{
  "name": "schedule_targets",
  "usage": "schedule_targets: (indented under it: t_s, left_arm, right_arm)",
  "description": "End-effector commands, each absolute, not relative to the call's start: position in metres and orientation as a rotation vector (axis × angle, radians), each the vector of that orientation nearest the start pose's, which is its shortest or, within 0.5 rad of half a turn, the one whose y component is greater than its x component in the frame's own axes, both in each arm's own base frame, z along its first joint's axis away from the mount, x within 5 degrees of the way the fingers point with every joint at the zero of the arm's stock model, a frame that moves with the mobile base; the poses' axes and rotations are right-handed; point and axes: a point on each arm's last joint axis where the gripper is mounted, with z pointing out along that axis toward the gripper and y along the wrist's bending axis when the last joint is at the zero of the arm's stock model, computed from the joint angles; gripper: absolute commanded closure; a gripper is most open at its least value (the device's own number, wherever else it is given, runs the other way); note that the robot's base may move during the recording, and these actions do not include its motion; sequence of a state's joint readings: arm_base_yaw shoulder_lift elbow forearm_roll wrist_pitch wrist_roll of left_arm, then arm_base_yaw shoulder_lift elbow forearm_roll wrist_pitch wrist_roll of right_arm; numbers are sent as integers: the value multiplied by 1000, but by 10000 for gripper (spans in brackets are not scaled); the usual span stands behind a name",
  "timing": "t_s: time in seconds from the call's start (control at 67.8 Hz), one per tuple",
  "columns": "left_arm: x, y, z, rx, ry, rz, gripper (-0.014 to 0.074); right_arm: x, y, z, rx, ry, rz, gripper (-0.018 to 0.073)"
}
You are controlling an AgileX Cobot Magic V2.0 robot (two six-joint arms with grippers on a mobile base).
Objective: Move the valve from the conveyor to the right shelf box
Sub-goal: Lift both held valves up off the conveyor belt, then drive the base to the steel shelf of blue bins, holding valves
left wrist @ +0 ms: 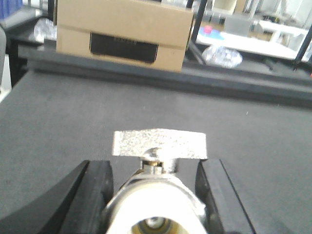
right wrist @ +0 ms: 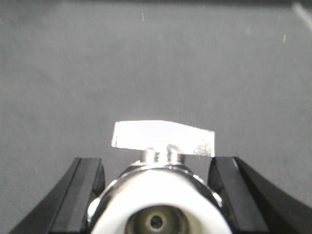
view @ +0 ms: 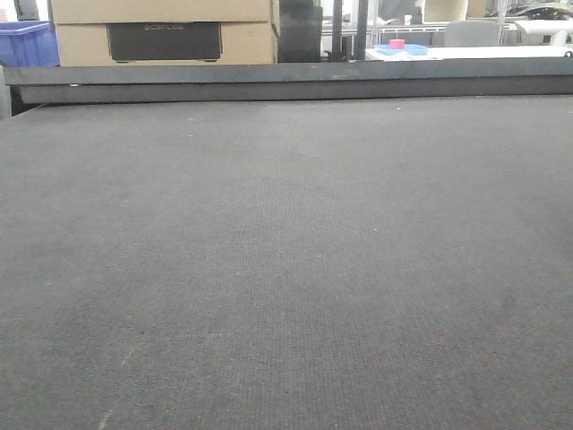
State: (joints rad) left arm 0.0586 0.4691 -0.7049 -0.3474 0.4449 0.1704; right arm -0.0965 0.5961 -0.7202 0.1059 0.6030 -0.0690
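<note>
Nearest, at the left wrist: left claw closed on a valve, black fingers pressed to both sides of its white-and-metal body, flat silver handle lying crosswise on top. Likewise at the right wrist: right claw clamped on a second valve, its handle tilted slightly down to the right.

Beneath and ahead of both, the conveyor: dark grey woven fabric with a few pale flecks. Impossible to tell whether either valve touches it.

Along the belt's far edge, a dark metal rail.

Behind the rail, a cardboard box with a dark label, a blue bin at far left, crumpled clear plastic, and a white table bearing a small pink object.
</note>
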Motion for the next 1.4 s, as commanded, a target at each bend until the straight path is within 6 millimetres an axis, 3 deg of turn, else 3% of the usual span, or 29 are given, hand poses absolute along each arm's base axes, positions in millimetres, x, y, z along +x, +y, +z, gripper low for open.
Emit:
schedule_targets:
  t_s: [0.0, 0.236, 1.387]
  left_arm:
    - [76, -9, 385, -64, 1590, -202, 707]
    - [63, -10, 388, -57, 1540, -200, 707]
    - [63, -9, 389, -58, 1533, -199, 707]
  right_arm:
    - [104, -5, 369, 68, 1810, -3, 721]
    - [93, -4, 374, 65, 1763, -6, 721]
    - [93, -4, 374, 65, 1763, -6, 721]
